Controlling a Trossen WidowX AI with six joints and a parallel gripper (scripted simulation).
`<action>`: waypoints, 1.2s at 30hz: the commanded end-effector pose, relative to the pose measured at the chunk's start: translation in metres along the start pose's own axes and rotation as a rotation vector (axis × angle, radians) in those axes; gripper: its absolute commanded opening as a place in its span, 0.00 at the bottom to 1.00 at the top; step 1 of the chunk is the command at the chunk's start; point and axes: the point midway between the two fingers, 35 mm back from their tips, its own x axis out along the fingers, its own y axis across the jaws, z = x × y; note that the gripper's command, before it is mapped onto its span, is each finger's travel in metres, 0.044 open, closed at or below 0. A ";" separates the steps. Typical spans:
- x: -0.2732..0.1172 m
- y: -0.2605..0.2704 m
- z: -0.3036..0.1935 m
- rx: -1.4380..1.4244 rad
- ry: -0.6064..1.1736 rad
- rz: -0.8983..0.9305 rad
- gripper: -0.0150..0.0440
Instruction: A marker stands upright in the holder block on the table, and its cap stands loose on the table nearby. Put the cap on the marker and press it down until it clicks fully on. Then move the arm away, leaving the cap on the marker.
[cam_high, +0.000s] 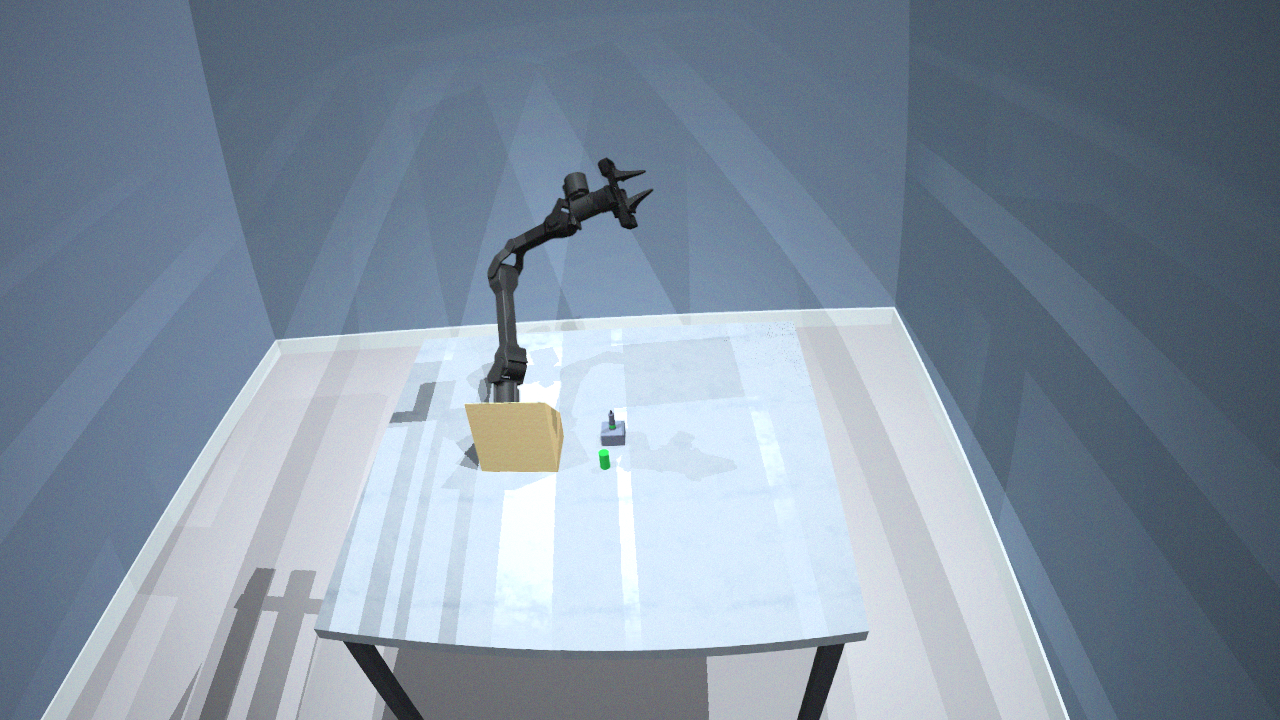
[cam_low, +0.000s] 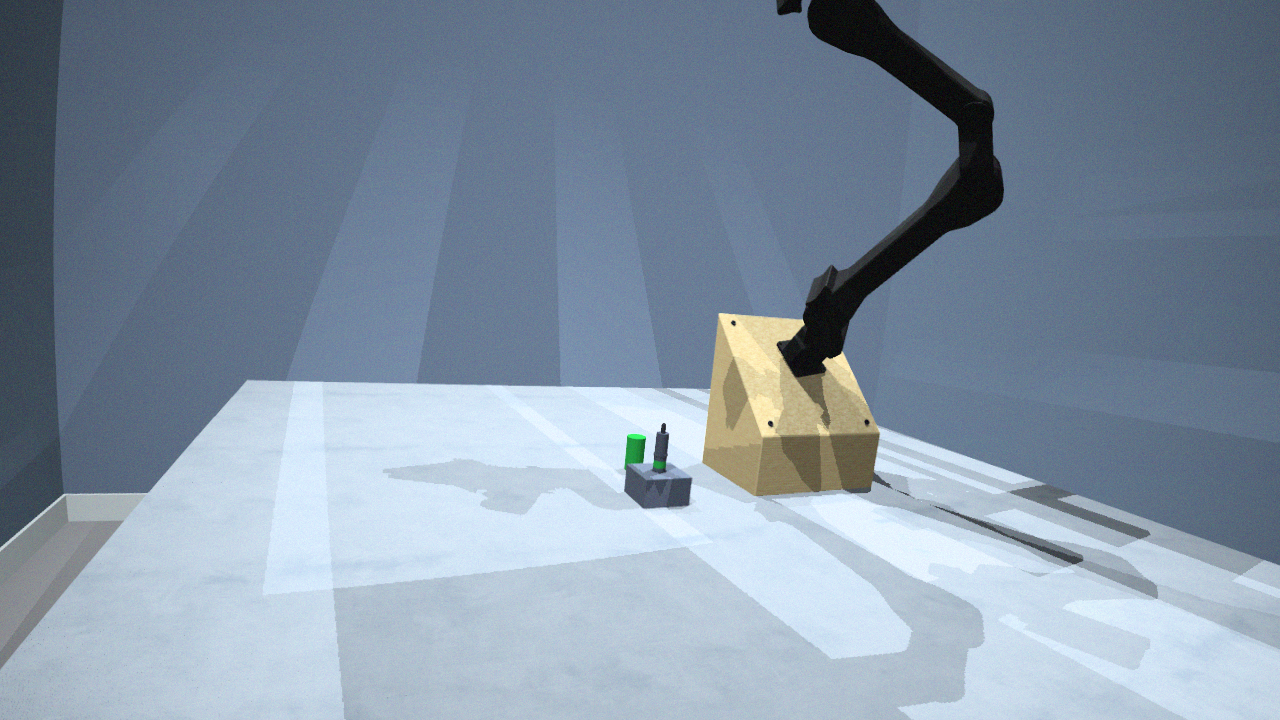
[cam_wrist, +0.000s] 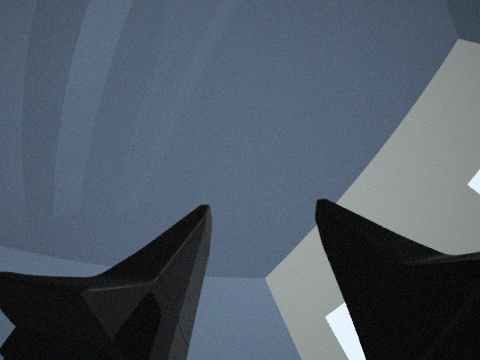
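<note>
The green cap (cam_high: 604, 459) (cam_low: 634, 451) stands upright on the table (cam_high: 716, 555) (cam_low: 179, 537), close beside the holder block. The dark marker (cam_high: 611, 418) (cam_low: 661, 446) stands upright with its tip bare in the grey holder block (cam_high: 613, 436) (cam_low: 657, 488), and a green band shows at its lower end. My gripper (cam_high: 648, 180) (cam_wrist: 263, 211) is open and empty, high above the table and far from the cap and the marker. Its fingers point sideways in the top view. In the exterior view the fingers are out of the frame.
The arm (cam_high: 506, 308) (cam_low: 921, 214) rises from a tan wedge-shaped base (cam_high: 517, 438) (cam_low: 733, 420), which stands to the left of the holder block and cap in the top view. Blue-grey walls (cam_high: 760, 179) (cam_wrist: 250, 125) stand around the table. Shadows and bright patches fall across the table top.
</note>
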 end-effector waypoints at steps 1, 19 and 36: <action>0.012 0.074 -0.016 0.063 0.013 0.194 0.66; -0.058 0.354 -0.021 0.393 0.066 1.020 0.66; -0.277 0.501 0.033 0.812 0.207 1.911 0.66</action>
